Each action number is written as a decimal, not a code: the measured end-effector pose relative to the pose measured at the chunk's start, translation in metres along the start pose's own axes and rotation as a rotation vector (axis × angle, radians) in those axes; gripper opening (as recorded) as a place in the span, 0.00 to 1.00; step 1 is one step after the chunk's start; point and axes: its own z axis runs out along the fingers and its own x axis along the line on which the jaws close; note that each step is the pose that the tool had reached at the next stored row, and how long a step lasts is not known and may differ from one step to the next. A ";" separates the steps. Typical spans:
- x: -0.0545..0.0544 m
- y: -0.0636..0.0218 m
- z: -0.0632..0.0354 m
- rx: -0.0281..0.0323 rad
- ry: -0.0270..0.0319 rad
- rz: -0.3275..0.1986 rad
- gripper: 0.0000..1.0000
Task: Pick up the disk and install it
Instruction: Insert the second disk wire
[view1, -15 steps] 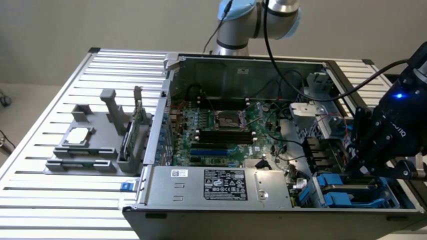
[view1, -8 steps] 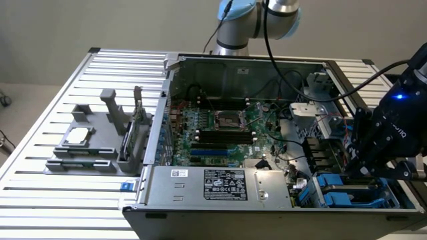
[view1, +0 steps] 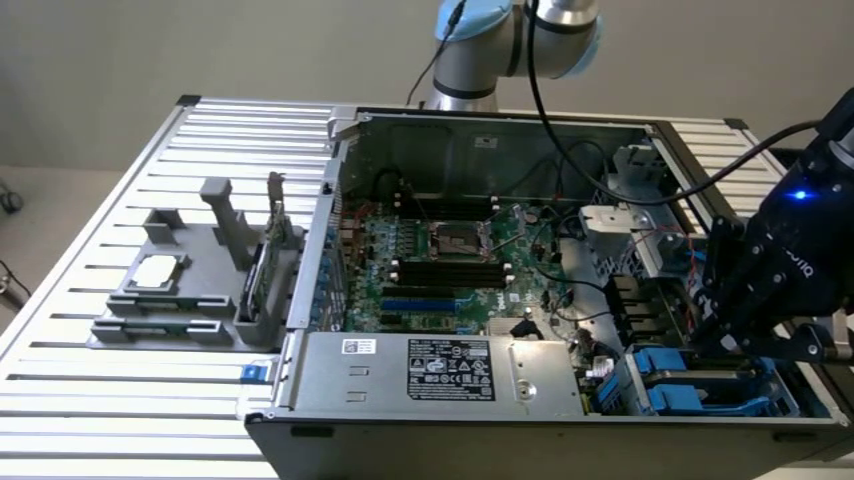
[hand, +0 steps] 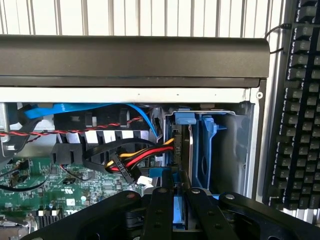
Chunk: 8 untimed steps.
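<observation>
The disk stands on edge in the drive bay at the case's corner. Its bright blue carrier and silver-grey edge show in the wrist view. My gripper hangs right over it. The black fingers sit close together with a strip of the blue carrier between them, so the gripper looks shut on the disk. In the exterior view the gripper reaches down into the bay at the case's near right corner, where blue carrier plastic shows below it.
The open computer case lies on a slatted table. Red, yellow and black power cables run beside the bay. A grey fixture on the exterior view's left holds a silver chip and an upright circuit card. A keyboard lies past the case wall.
</observation>
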 end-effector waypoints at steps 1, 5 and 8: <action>0.000 0.0000 0.0000 0.0000 0.0002 0.000 0.16; -0.001 0.0001 0.0001 0.0000 0.0005 0.000 0.16; -0.001 0.0001 0.0000 0.0000 0.0005 0.000 0.16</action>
